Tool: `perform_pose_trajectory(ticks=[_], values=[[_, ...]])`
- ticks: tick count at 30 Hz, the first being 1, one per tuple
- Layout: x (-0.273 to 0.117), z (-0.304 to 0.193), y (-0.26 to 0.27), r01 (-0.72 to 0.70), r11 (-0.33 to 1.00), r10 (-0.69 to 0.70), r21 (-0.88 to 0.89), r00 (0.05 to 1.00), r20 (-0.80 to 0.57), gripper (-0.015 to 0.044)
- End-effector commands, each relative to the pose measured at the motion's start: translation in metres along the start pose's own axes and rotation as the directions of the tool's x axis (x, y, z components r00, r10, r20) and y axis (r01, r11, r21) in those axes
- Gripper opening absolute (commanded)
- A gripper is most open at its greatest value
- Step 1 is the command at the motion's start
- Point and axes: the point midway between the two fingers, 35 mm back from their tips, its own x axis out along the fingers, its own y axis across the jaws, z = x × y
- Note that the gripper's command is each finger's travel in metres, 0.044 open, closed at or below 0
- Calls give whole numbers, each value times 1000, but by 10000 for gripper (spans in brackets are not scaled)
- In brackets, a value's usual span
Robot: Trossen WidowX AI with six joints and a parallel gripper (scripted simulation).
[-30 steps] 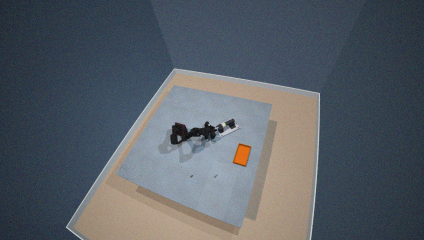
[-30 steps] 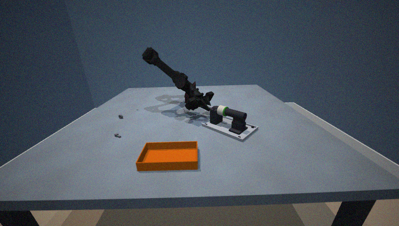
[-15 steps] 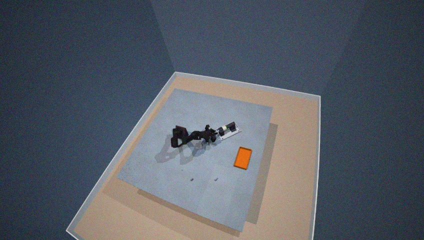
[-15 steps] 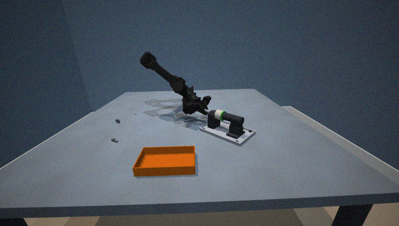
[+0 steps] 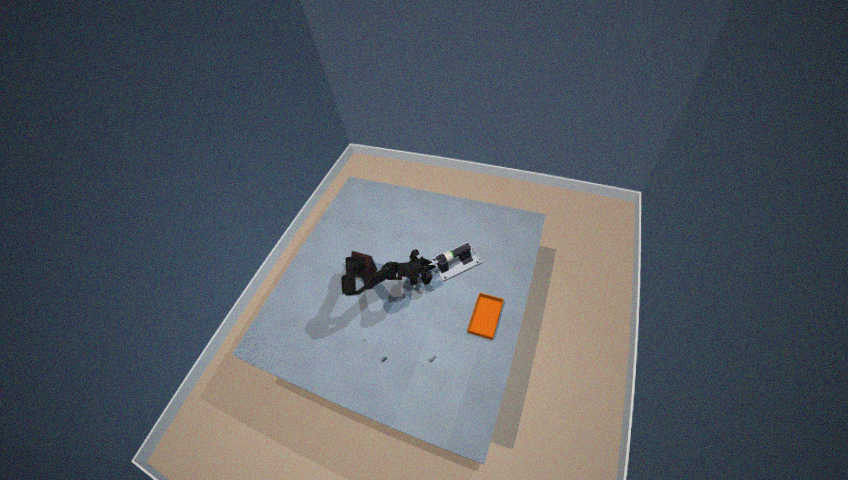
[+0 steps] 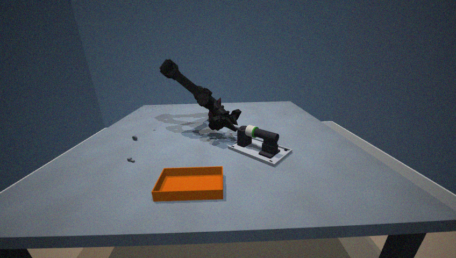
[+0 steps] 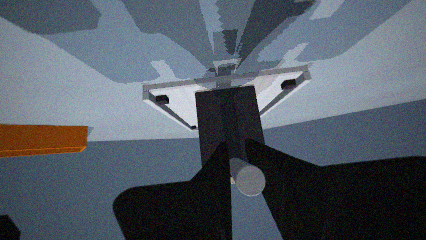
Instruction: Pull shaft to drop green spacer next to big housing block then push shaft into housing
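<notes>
The green spacer (image 6: 253, 131) (image 5: 451, 253) sits in line with the shaft, right against the big dark housing block (image 6: 269, 136) (image 5: 464, 250). White spacer material (image 6: 249, 130) (image 5: 445, 257) sits beside it, between it and the smaller dark support block (image 6: 244, 137) (image 7: 227, 115). My gripper (image 7: 235, 145) (image 6: 236, 127) is shut on the light grey shaft (image 7: 249, 179), just outside the support block. The shaft's round end sticks out between the fingers towards the wrist camera. The shaft inside the spacers and the housing is hidden.
The blocks stand on a light grey base plate (image 6: 253, 155) (image 5: 455, 274) with dark spots at its corners. An empty orange tray (image 6: 189, 195) (image 5: 485, 316) (image 7: 42, 140) lies apart from the plate. Two small grey pieces (image 6: 134, 137) (image 5: 432, 358) lie on the table farther off.
</notes>
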Motion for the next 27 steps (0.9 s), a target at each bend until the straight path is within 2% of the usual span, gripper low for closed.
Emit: perform_pose_trajectory(ticks=[1, 27], values=[[-1, 0, -1, 2, 1000, -2, -4, 1000, 0, 0], [-3, 2, -1, 2, 1000, -2, -4, 1000, 0, 0]])
